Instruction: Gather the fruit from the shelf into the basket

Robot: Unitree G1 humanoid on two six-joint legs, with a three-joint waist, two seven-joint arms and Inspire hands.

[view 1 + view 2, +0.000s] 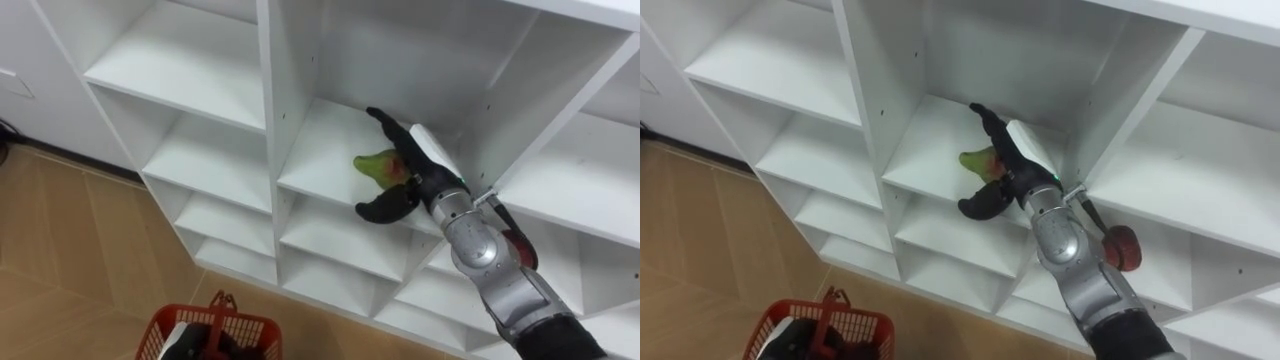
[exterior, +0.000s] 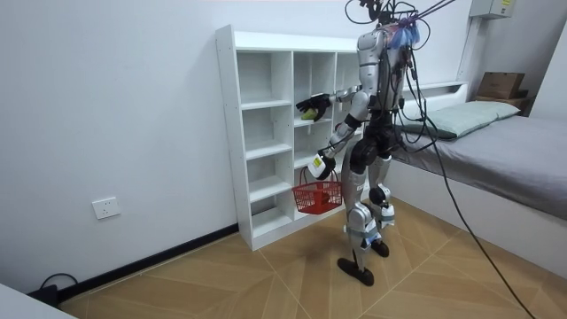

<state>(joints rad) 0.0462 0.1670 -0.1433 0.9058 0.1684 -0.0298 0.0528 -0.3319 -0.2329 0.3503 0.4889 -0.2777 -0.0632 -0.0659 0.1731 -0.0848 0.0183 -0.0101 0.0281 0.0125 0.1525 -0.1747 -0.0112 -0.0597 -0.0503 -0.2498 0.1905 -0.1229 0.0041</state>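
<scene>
My right hand (image 1: 408, 168) reaches into a middle compartment of the white closet (image 1: 268, 120) and is open around a green fruit (image 1: 374, 167) with a reddish patch, fingers over it and thumb beneath. The fruit is at the front edge of that shelf, as the room view shows with the fruit (image 2: 306, 112) at the open right hand (image 2: 316, 105). My left hand (image 2: 321, 166) hangs low at my side, shut on the handle of a red basket (image 2: 317, 197). The basket (image 1: 245, 332) shows at the bottom of the eye views with something dark inside.
A red round thing (image 1: 1121, 246) sits on the shelf below and right of my forearm. The other compartments around it look bare. I stand close to the closet on a wooden floor (image 2: 221, 283), with a bed (image 2: 496, 142) behind me.
</scene>
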